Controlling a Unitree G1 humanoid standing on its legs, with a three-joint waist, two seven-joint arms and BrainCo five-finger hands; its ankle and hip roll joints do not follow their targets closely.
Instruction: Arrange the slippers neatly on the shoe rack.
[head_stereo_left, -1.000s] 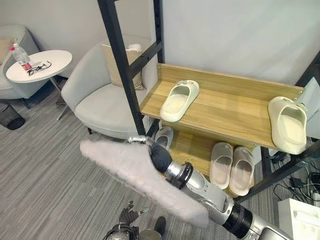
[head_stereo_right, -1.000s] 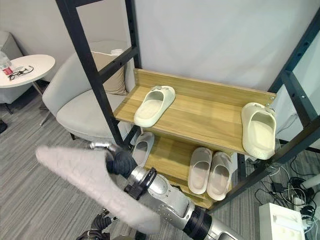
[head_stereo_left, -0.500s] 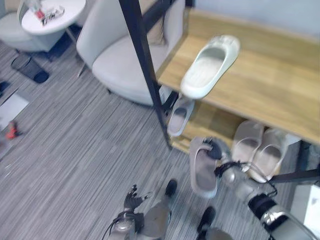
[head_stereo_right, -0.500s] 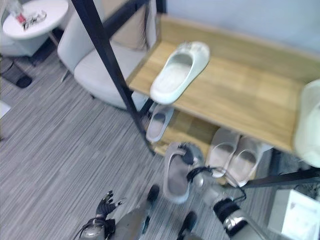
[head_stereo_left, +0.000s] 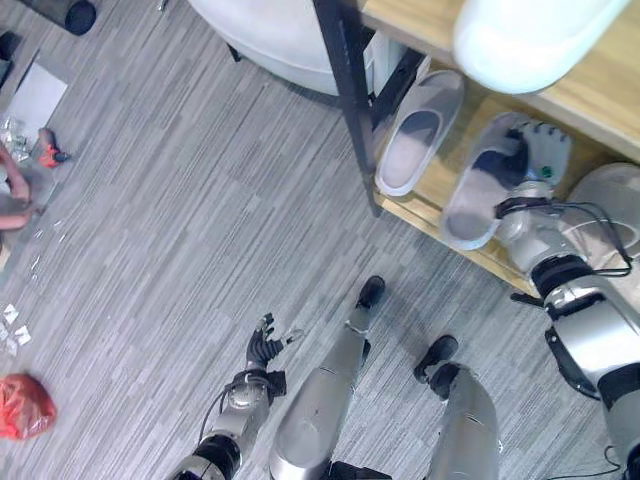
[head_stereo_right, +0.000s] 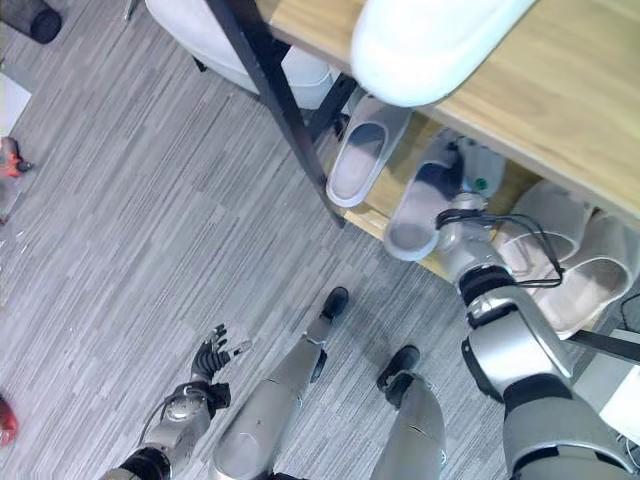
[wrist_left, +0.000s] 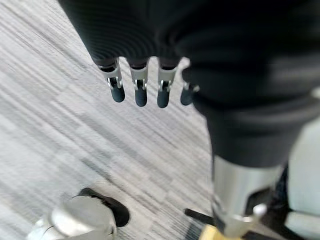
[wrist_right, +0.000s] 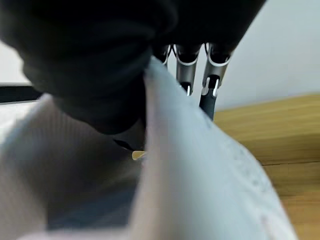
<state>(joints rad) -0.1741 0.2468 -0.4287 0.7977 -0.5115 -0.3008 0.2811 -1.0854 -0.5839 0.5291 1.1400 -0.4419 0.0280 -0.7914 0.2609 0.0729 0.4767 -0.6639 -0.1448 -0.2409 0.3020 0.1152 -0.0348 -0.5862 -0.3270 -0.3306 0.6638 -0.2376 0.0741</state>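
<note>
The right robot hand is clenched on a pale grey rubber slipper. It holds this slipper over the front edge of the lower wooden shelf of the black-framed shoe rack; the heel end sticks out past the edge. In the right wrist view the fingers lie along the slipper's side.

Just beside it, nearer the black post, a second pale grey slipper lies on the same shelf. On the far side of the right arm two more grey slippers lie side by side, so four grey ones can be counted low down. One cream-white slipper rests on the upper wooden shelf and overhangs its edge.

The left robot hand hangs low over the grey striped carpet floor, released, with the fingers straight and spread, holding nothing.

A grey upholstered chair stands beside the rack.
</note>
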